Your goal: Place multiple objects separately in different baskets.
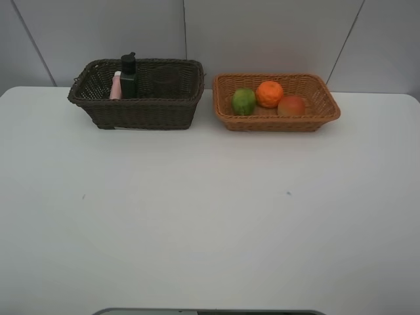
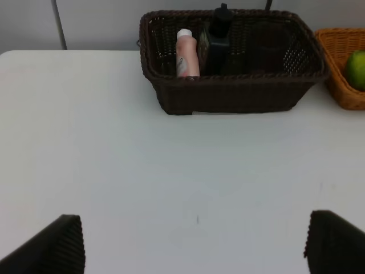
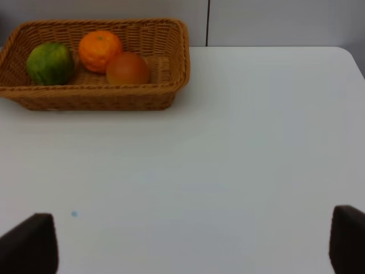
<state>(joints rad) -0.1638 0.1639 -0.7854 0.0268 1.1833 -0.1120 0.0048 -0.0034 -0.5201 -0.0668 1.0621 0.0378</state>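
Observation:
The dark brown basket (image 1: 147, 111) stands at the back left with a black pump bottle (image 1: 128, 77) and a pink white-capped bottle (image 1: 116, 86) upright at its left end. Beside it, the light orange-tan basket (image 1: 328, 105) holds a green oval fruit (image 1: 243, 101), an orange (image 1: 269, 94) and a red-yellow round fruit (image 1: 291, 105). Neither arm shows in the exterior view. The left gripper (image 2: 197, 228) is open and empty, well short of the dark basket (image 2: 239, 94). The right gripper (image 3: 194, 225) is open and empty, short of the tan basket (image 3: 171, 57).
Both baskets sit near the back edge of a white table (image 1: 210, 210), close to a grey panelled wall (image 1: 262, 33). A gap separates the two baskets. A dark strip (image 1: 210, 312) shows at the table's front edge.

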